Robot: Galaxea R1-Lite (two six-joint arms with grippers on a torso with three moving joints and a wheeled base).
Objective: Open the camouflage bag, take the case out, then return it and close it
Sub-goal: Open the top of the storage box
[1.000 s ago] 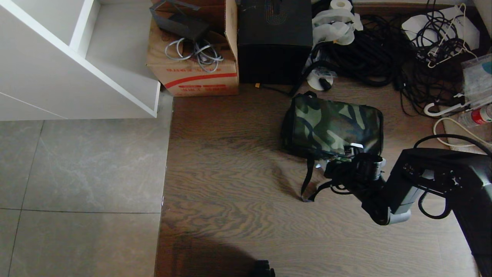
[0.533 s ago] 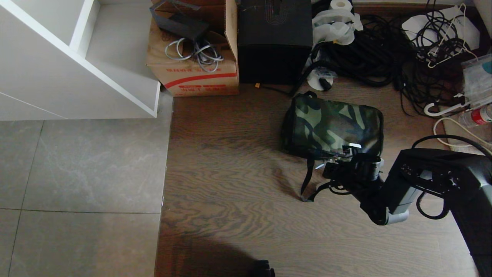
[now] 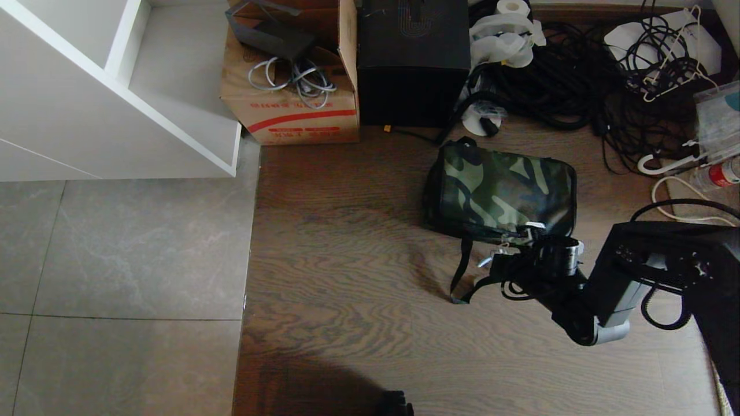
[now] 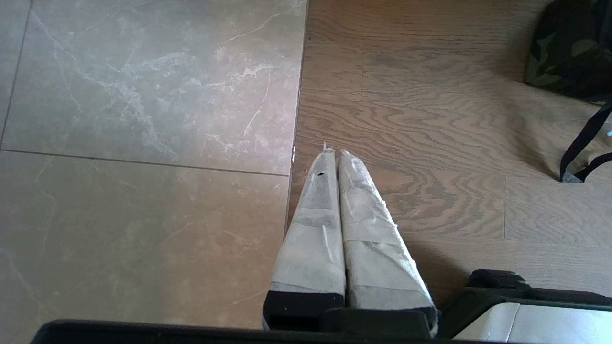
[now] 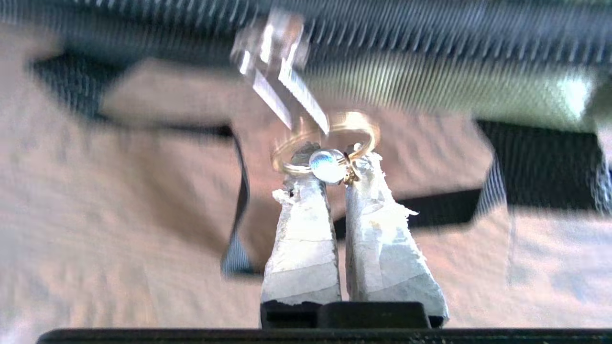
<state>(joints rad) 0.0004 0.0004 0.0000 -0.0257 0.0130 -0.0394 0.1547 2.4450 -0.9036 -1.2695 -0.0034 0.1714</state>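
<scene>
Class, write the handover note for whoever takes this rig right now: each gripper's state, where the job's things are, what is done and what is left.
Right gripper: shut on the gold ring of the zipper pull, at the near edge of the camouflage bag.
Left gripper: shut, empty, parked over the seam between tile floor and wood floor.
Camouflage bag: on the wood floor, closed, black strap trailing toward the robot.
Case: not visible, presumably inside.
Done: zipper pull gripped.
Left: unzip, lift the case out, put it back, close the bag.
</scene>
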